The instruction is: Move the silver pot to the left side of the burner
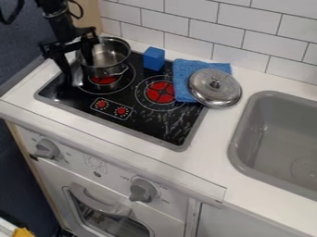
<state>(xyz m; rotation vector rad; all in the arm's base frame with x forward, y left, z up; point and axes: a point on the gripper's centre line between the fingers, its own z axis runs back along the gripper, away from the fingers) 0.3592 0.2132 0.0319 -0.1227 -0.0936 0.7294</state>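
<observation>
pincer (79,69) stands open astride the wall of the pot (104,71). likely step: grasp. next, close on the wall, then shift pot toward the left side of the burner (104,80).

Gripper (77,67): black
Pot (102,71): silver
Lid (207,94): silver
Cloth (182,70): blue
Block (153,59): brighter, solid blue
Stovetop (133,118): black, grey border, thin white rings
Right burner (166,87): red, crossed by dark lines
Stovetop dials (121,111): red, white marks around
Tiles (207,33): white, dark grout grid
Counter (217,141): white
Sink (278,120): grey
Oven knobs (143,190): grey
</observation>
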